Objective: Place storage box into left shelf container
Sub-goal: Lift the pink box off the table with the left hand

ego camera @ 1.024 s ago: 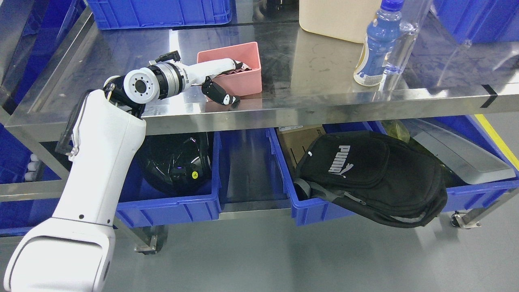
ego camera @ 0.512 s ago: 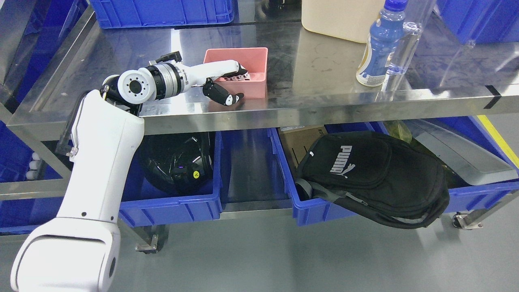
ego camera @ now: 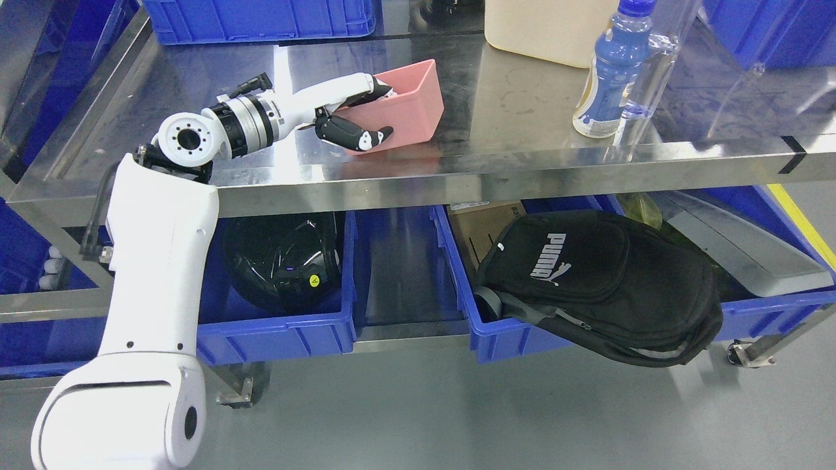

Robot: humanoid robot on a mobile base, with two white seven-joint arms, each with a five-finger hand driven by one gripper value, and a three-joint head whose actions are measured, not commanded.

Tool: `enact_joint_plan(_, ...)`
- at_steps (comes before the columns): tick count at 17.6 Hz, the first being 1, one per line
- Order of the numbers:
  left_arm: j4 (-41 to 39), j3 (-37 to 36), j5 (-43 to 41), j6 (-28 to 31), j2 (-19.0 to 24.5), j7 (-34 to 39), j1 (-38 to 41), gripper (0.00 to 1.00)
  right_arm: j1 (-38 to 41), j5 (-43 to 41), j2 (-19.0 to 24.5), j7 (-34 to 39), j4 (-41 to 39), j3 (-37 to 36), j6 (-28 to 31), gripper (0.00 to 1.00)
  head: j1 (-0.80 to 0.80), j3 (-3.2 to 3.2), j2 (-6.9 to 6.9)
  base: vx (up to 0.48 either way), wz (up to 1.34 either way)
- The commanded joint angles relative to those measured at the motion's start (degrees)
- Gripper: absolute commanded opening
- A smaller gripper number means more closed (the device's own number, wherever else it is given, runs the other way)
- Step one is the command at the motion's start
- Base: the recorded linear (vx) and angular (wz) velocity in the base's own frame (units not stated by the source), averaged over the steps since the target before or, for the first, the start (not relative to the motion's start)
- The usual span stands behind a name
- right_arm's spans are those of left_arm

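A pink storage box (ego camera: 403, 112) hangs tilted just above the steel tabletop (ego camera: 522, 130), its right end raised. My left hand (ego camera: 366, 114) is shut on its near wall, fingers inside the box and the thumb (ego camera: 356, 137) pressed on the outer face. The left shelf container is a blue bin (ego camera: 274, 329) on the lower shelf, below and slightly left of the hand, with a black helmet (ego camera: 281, 258) in it. My right hand does not show.
A blue drink bottle (ego camera: 610, 72) and a beige container (ego camera: 548, 29) stand at the table's back right. A second blue bin (ego camera: 496, 336) on the lower shelf holds a black bag (ego camera: 601, 281). More blue bins (ego camera: 261, 19) sit at the back.
My left hand closed on the pink box and lifted it off the tabletop, tilting it and carrying it slightly right and back. The camera shifted a little.
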Motion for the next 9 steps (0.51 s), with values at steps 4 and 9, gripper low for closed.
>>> enact_joint_plan(4,0.8,19.5,18.3,-0.3,-0.4,1.6,0.0,0.0,0.0,0.0,-1.0,0.0,-1.0,-0.3,0.0,1.0,0.0,0.0,0.0,-0.003,-0.03)
enact_joint_plan(9,-4.9,22.5,33.5,-0.5,-0.4,3.3,6.3,0.0,0.0,0.0,-1.0,0.0,-1.0,-0.3,0.0,1.0,0.0,0.0,0.0,0.002,0.02)
